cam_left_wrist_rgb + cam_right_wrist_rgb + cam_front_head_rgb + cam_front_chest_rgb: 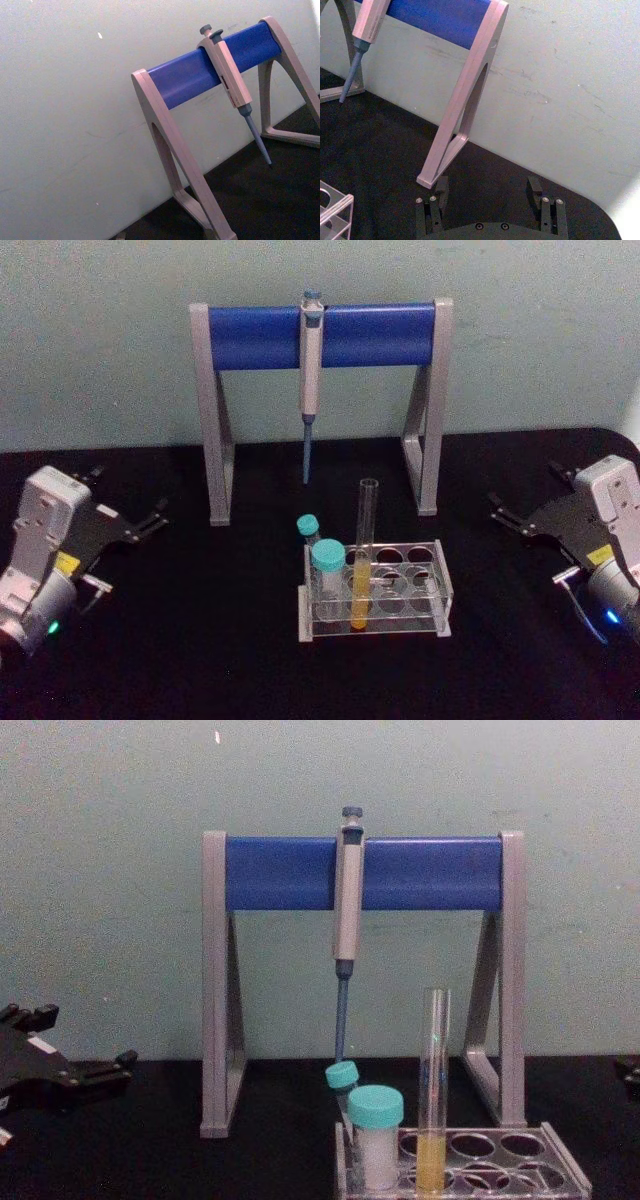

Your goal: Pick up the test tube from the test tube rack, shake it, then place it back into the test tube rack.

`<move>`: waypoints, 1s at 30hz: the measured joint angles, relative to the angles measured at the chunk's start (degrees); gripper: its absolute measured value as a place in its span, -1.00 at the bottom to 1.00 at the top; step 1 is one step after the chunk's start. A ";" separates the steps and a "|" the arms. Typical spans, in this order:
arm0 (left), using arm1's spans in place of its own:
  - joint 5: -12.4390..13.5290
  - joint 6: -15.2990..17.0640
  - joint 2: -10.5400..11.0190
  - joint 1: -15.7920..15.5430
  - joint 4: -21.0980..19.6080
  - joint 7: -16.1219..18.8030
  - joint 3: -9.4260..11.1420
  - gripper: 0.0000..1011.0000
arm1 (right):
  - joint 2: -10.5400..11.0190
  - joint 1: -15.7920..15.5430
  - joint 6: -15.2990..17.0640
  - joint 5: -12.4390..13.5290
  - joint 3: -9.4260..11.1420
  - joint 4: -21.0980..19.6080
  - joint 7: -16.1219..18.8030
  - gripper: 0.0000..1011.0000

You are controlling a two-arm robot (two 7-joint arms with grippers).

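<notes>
Left gripper (128, 490) and right gripper (487, 186) gape empty; we judge the test tube (366, 550) light, slippery, fragile, best pinched near its top.

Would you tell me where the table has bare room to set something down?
Bare table lies between the left hand and the test tube rack, and between rack and right hand. Crowded: the rack's left end, holding test tube and vials.

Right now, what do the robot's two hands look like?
The left gripper and right gripper match: a boxy light-grey housing with a yellow sticker, then black metal fingers with small screws. A green light glows on the left one, a blue light on the right.
</notes>
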 joint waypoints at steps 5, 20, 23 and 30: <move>0.01 0.00 0.00 0.00 0.00 0.00 0.00 0.98 | 0.01 0.00 0.01 0.00 0.00 0.00 0.00 0.98; 0.00 0.00 0.00 0.00 0.00 0.00 0.00 0.98 | 0.01 0.00 0.01 -0.01 0.00 0.00 0.00 0.98; 0.00 0.00 0.00 0.00 0.00 0.00 0.00 0.98 | 0.00 0.00 0.01 0.00 0.00 0.00 0.00 0.98; 0.00 0.00 0.00 0.00 0.00 0.00 0.00 0.98 | 0.01 0.00 0.01 -0.01 0.00 0.00 0.00 0.98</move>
